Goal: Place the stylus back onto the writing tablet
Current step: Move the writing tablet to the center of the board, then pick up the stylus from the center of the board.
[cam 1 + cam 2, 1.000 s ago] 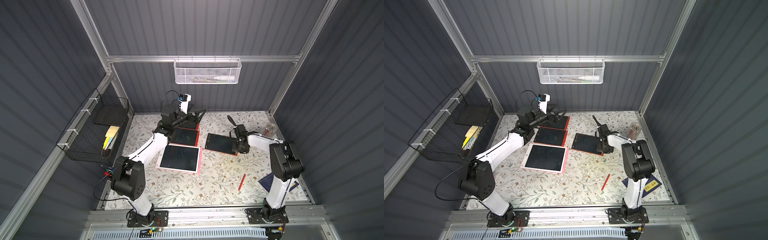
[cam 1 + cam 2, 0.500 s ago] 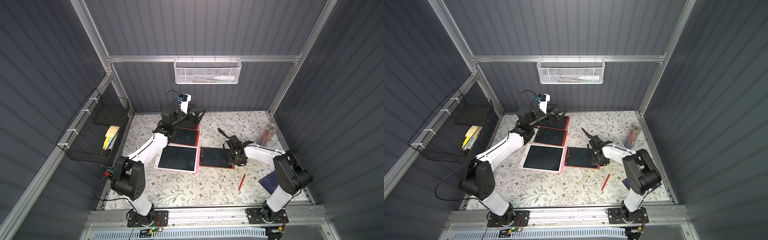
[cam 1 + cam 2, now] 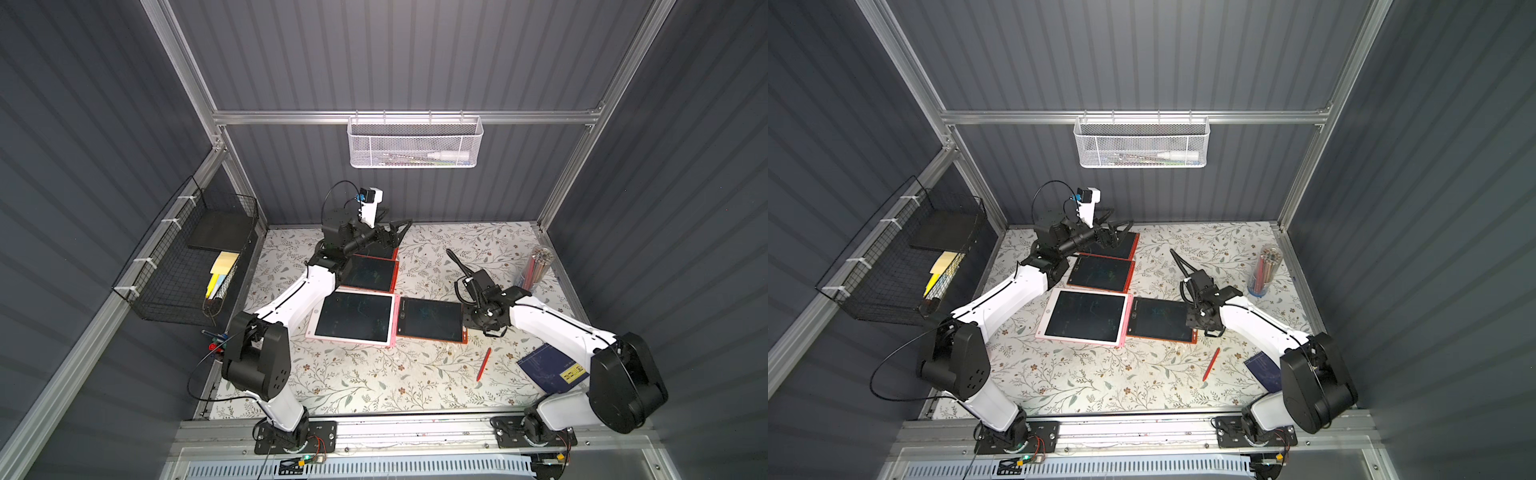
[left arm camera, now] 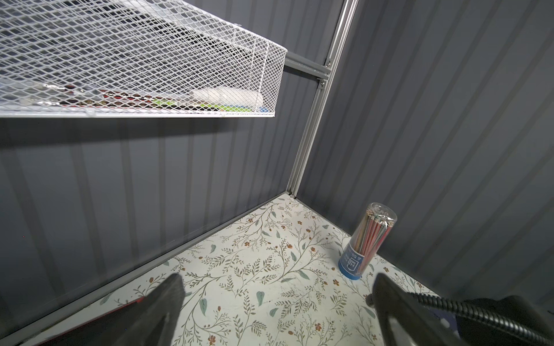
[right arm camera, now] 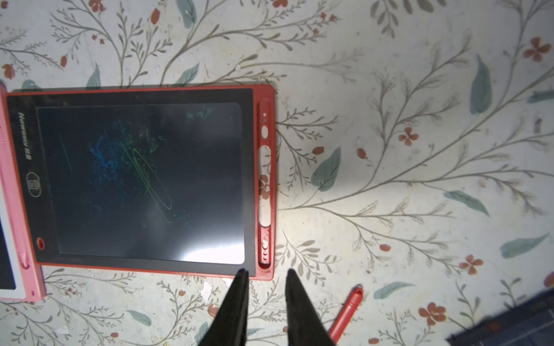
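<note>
The red stylus (image 5: 347, 311) is lying on the floral mat (image 5: 419, 119), near but apart from the red writing tablet (image 5: 138, 179). The right gripper (image 5: 266, 272) is moving near the tablet's corner, fingers slightly parted, apparently on nothing. The left gripper (image 4: 277, 280) is being held wide open, empty.

White mesh basket (image 3: 415, 143) on back wall. Black wire basket (image 3: 183, 266) on side wall. 1 pencil tub (image 3: 536, 268) upright, far bench (image 3: 374, 374) corner. 1 blue booklet (image 3: 548, 368) flat, near edge.
</note>
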Available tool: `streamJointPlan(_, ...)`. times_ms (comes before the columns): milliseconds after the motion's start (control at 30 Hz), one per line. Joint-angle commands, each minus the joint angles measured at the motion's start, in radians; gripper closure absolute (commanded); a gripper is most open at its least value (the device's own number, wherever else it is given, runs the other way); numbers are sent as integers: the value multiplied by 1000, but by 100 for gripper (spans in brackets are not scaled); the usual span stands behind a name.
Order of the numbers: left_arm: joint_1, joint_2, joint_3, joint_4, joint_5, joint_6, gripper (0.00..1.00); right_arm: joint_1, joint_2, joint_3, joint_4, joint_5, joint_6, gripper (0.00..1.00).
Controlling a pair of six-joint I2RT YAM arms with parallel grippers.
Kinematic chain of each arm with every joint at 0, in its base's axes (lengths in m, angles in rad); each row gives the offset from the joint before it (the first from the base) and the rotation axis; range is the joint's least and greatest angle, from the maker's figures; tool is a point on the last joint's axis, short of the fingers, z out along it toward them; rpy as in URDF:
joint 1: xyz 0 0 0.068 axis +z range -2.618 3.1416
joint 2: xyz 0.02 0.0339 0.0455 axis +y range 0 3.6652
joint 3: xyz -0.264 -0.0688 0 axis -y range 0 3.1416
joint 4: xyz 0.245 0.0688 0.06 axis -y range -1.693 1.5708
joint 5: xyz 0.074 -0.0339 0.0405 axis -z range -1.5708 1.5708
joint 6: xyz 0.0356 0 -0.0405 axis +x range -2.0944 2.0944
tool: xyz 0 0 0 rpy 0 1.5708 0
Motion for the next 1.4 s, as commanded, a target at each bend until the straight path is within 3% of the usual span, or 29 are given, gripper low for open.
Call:
streamJointPlan(0,-1,-10,3,7,36,-9,1,-30,-33,-42,-75,34,82,75)
streamJointPlan(200,-3,-12,5,6,56,-12,1,-55,-94,-94,-154,81,162,73)
streamJointPlan(533,-14,-15,2,8,76,-20,1,-76,-126,-189,-140,36,208,73)
streamJointPlan(1233,-21,-6,8,-4,70,-15,1,-67,-55,-256,-24,-44,230,74)
streamJointPlan(1367,-22,-5,8,-5,69,-15,1,-58,-18,-253,-5,-35,233,78)
